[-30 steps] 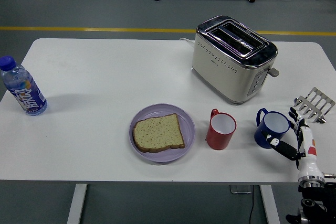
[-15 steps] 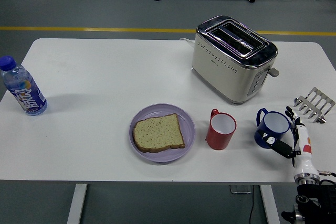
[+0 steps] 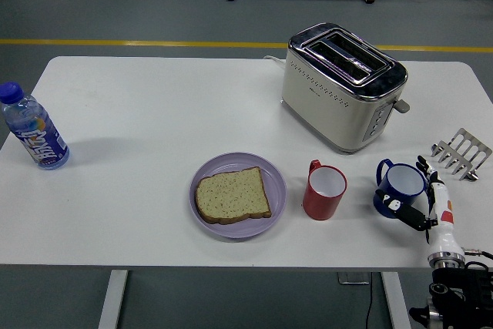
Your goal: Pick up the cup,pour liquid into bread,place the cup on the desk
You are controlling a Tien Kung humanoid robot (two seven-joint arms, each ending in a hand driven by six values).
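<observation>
A blue cup (image 3: 397, 189) stands upright near the table's right front, its handle pointing left. My right hand (image 3: 420, 190) comes up from the lower right corner and sits against the cup's right side. Its thumb (image 3: 408, 213) lies low at the cup's front and its fingers (image 3: 425, 169) reach along the far side, spread and not closed round the cup. A red cup (image 3: 323, 190) stands left of the blue one. A slice of bread (image 3: 233, 194) lies on a lilac plate (image 3: 231, 161) left of the red cup. The left arm is out of view.
A cream toaster (image 3: 343, 86) stands behind the cups. A small metal toast rack (image 3: 461, 152) lies at the right edge, just behind my hand. A blue-capped water bottle (image 3: 35, 130) stands at the far left of the white table (image 3: 154, 113).
My right hand has shifted a little left and closer to the blue cup, with the thumb now reaching farther left across its front. The cups, plate and bread have not moved.
</observation>
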